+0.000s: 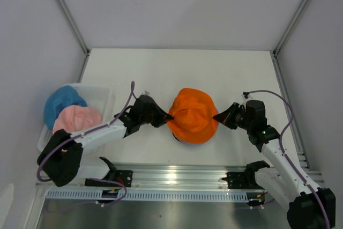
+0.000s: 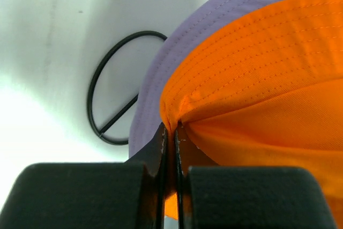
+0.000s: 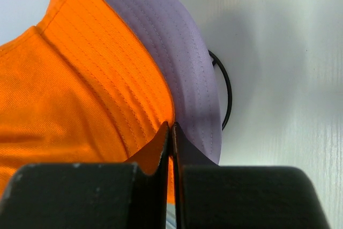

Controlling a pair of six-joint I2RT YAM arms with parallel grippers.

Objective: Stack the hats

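1. Top view: the orange hat (image 1: 193, 115) sits mid-table (image 1: 214, 71), pinched at opposite sides of its brim. The left gripper (image 1: 167, 117) is on its left side and the right gripper (image 1: 217, 116) on its right. The pink hat (image 1: 77, 119) and the blue hat (image 1: 60, 103) lie in the white basket (image 1: 107, 94) at the left edge, well apart from both grippers.
2. Left wrist view: the fingers (image 2: 158, 154) are clamped narrow on a fold of orange brim. The purple hat (image 2: 214, 20) spreads beneath it, over part of a black wire ring (image 2: 99, 95).
3. Right wrist view: here too the fingers (image 3: 178, 151) are pressed together on the orange brim. The purple brim runs right up beside them, and whether it is caught as well cannot be told.
4. Step in hand, as I judge it: seating the orange hat over the purple one as the second layer.
5. The next move calls for letting go of both edges evenly, so the soft brim drops flat without dragging sideways. After that, one hat has to be fetched from the basket.
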